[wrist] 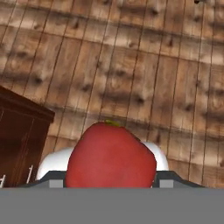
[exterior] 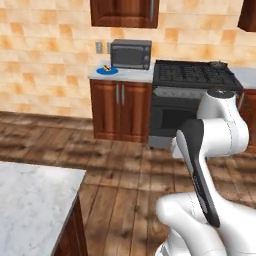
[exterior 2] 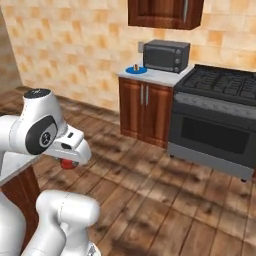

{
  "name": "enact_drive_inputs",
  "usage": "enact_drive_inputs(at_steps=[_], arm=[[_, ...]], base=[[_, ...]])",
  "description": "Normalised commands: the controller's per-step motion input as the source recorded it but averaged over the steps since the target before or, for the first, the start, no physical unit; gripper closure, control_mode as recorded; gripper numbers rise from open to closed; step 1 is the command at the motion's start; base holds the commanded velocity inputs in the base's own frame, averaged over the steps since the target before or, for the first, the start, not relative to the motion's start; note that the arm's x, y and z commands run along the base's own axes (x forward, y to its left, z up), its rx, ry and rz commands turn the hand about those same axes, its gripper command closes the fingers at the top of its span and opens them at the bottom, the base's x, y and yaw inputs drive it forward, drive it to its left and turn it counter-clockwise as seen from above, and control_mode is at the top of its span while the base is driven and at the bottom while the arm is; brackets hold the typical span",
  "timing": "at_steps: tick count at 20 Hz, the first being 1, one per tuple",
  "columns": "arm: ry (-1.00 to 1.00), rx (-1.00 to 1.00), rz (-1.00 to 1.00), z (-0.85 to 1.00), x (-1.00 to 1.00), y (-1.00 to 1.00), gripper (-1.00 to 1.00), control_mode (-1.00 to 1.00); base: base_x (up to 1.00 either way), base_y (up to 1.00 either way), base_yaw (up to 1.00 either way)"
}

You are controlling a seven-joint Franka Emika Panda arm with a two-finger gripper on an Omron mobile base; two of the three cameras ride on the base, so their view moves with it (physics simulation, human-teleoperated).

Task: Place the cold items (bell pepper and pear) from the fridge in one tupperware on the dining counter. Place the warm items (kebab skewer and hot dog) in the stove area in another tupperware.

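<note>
A red bell pepper point(wrist: 110, 161) with a small green stem sits between the fingers of my gripper point(wrist: 110, 183), which is shut on it. From the right base view the pepper point(exterior 2: 68, 164) shows as a red lump under the hand point(exterior 2: 72, 147), held above the wooden floor near the dining counter's corner. On the far counter beside the microwave lies a blue plate point(exterior: 107, 70) with a small brownish food item on it; I cannot tell which one. The pear and the tupperware are out of view.
The marble dining counter point(exterior: 30, 200) stands at the near left. Across the wooden floor are the dark cabinets point(exterior: 120, 110), the microwave point(exterior: 131, 54) and the black stove with its oven point(exterior: 192, 75). A small pan point(exterior: 218, 64) sits on a back burner.
</note>
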Motion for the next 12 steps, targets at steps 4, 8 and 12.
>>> enact_drive_inputs(at_steps=[4, 8, 12], arm=[[0.0, 0.0, 0.0, 0.0, 0.0, 0.0, 1.0, 1.0], [0.0, 0.0, 0.0, 0.0, 0.0, 0.0, 1.0, 1.0], [0.0, 0.0, 0.0, 0.0, 0.0, 0.0, 1.0, 1.0]], base=[[0.97, -0.96, 0.5], [0.93, -0.78, 0.64], [0.52, -0.57, 0.75]])
